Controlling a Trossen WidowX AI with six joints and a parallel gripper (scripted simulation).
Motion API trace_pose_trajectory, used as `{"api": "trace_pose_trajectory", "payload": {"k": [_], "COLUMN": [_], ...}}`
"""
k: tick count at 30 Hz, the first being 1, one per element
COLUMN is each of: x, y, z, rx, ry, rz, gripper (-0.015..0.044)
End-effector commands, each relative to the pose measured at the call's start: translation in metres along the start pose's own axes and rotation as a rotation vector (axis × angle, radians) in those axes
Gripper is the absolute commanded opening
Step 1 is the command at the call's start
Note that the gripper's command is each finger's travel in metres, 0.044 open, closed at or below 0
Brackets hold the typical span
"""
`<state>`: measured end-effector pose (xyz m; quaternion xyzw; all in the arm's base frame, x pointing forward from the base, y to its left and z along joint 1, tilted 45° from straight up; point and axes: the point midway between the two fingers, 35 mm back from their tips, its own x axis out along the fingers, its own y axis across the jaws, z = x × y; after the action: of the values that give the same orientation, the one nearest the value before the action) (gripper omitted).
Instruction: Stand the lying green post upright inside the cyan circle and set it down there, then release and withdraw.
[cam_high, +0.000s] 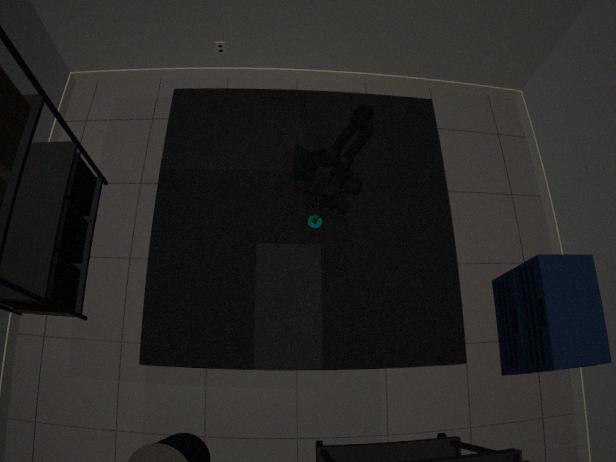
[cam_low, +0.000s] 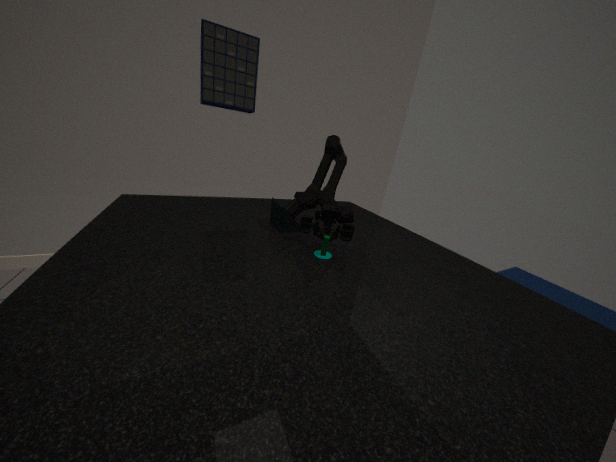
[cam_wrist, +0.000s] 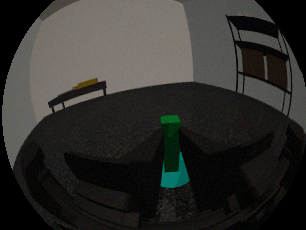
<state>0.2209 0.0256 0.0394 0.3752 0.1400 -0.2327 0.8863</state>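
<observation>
The gripper (cam_low: 326, 235) is clamped on the upper end of the green post (cam_low: 325, 245), keeping it upright so its foot lands inside the cyan circle (cam_low: 323, 254) on the dark table (cam_low: 200, 300). In the exterior view the foot appears to meet the circle; gripping high leaves the base free to seat flat before letting go.

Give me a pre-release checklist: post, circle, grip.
1. Green post upright: ok, it stands vertical in the exterior view.
2. Post over the cyan circle: ok, its lower end meets the disc in the exterior and wrist views.
3. Post base fully seated on the table: cannot tell, contact is too small and dark.
4. Gripper shut on the post: ok, holding its upper end.
5. Post centred in the circle: cannot tell; from the top it looks slightly off-centre.
</observation>
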Motion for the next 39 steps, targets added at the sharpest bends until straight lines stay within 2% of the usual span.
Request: {"api": "trace_pose_trajectory", "payload": {"k": [1,13,14,39], "x": [0.000,0.000,0.000,0.001], "y": [-0.001,-0.001,-0.001,-0.002], "z": [0.001,0.001,0.001,0.061], "rx": [0.003,0.003,0.003,0.032], "ry": [-0.006,-0.006,-0.006,0.038], "rz": [-0.002,-0.002,-0.002,0.024], "gripper": [0.0075,0.0390,0.0400,0.0400]}}
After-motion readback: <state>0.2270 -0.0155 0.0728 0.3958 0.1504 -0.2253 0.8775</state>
